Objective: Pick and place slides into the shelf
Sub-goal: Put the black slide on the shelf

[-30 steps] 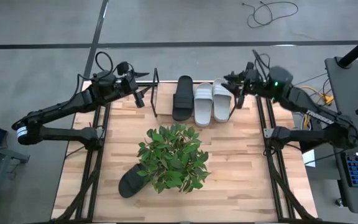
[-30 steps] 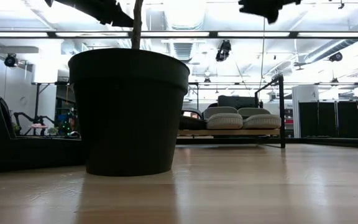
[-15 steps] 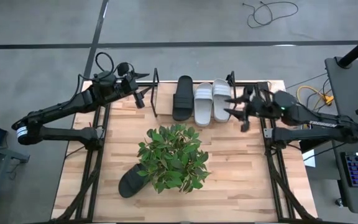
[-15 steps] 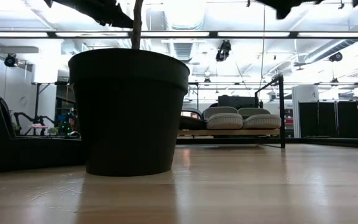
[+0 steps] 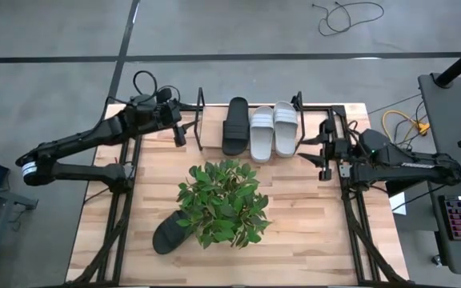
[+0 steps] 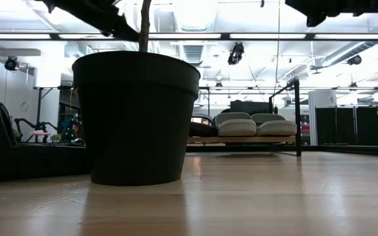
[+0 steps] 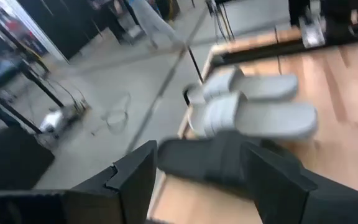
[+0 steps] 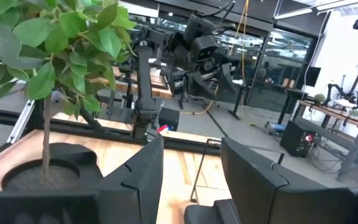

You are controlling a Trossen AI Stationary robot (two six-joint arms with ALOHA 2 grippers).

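While three slides (image 5: pixel 261 131) fill shelf (image 5: pixel 200 118), both grippers seemingly open.

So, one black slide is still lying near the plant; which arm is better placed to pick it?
Probably the left. The black slide lies at the table's front-left, beside the plant, on the left gripper arm's side. The right gripper would have to reach across the plant. Both grippers are open and empty.

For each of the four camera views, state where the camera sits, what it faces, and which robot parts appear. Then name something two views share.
High view: overhead, looking down on the table; both arms, left hand, right hand.
Low view: tabletop height, facing the plant pot and shelf; arm undersides above.
Left wrist view: faces the slides; own fingers.
Right wrist view: faces the plant; own fingers.
Shared: high and left wrist show three shelved slides.
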